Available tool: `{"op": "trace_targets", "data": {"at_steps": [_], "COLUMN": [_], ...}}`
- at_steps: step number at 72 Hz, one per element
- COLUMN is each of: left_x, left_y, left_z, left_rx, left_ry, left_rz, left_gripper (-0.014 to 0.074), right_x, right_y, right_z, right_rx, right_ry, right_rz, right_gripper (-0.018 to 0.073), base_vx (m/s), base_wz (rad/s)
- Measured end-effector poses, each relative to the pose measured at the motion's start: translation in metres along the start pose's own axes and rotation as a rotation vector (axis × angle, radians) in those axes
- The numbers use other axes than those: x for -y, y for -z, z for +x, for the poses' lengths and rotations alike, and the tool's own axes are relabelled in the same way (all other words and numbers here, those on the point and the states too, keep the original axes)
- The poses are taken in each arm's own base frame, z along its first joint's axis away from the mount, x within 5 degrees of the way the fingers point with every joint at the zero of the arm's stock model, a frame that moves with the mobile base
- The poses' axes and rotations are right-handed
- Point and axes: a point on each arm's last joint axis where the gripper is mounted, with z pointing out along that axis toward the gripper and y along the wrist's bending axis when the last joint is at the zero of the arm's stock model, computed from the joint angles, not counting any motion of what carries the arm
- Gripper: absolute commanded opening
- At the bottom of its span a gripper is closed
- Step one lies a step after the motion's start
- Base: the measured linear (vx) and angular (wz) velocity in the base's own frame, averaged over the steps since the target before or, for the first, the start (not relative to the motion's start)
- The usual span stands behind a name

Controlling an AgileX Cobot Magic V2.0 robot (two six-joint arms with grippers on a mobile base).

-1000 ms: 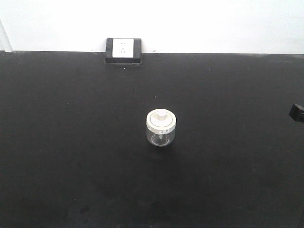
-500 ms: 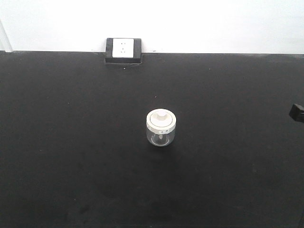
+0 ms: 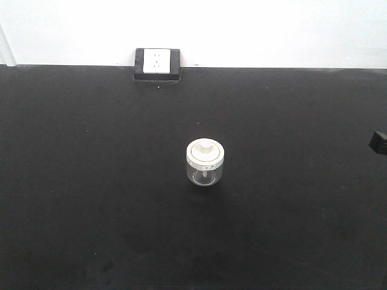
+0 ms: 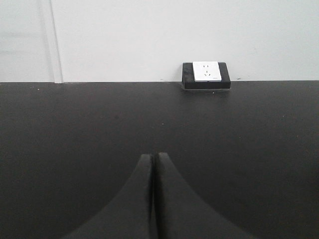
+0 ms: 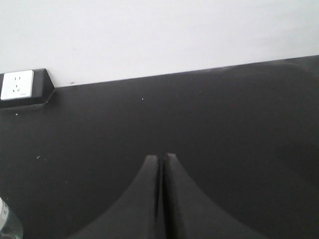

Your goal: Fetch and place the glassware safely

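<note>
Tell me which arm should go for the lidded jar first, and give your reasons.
Probably right. The jar stands alone on the black table, untouched. The right end effector is shut, and glass shows at its wrist view's lower-left corner. The left end effector, also shut, sees no jar.

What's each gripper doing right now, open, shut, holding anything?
Left gripper: shut, holding nothing.
Right gripper: shut, holding nothing.

You'll notice no shift: the right gripper (image 3: 378, 142), a dark tip at the table's right edge, has stayed put.
</note>
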Motion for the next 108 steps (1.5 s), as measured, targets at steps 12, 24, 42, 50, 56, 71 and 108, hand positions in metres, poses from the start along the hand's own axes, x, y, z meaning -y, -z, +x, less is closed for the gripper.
{"op": "trace_targets", "data": {"at_steps": [12,24,42,50,56,71,108], "left_x": [0.0,0.0,0.0,0.0,0.0,0.0,0.0], "left_y": [0.0,0.0,0.0,0.0,0.0,0.0,0.0], "left_z": [0.0,0.0,0.0,0.0,0.0,0.0,0.0], "left_rx": [0.0,0.0,0.0,0.0,0.0,0.0,0.0], "left_ry": [0.0,0.0,0.0,0.0,0.0,0.0,0.0], "left_rz": [0.0,0.0,0.0,0.0,0.0,0.0,0.0], "left_gripper": [-0.0007,-0.0007,-0.0007,-0.0007,-0.0007,-0.0007,-0.0007], "right_x": [0.0,0.001,0.003,0.003,0.002,-0.003,-0.009], "right_y": [0.002,0.013,0.038,0.049,0.056,0.073,0.086], "right_z": [0.005,0.019,0.036,0.04,0.043,0.043,0.049], "right_rx": [-0.008,-0.01,0.027,0.067,0.093,0.175,0.158], "right_ry": [0.002,0.011,0.043,0.029,0.035,0.076,0.159], "right_rz": [0.001,0.004,0.026,0.025,0.022,-0.016,-0.078], "right_gripper": [-0.0003,-0.0003,-0.0003,-0.0003,-0.0003,-0.0003,-0.0003], "base_vx": [0.0,0.0,0.0,0.0,0.0,0.0,0.0], "base_wz": [0.0,0.0,0.0,0.0,0.0,0.0,0.0]}}
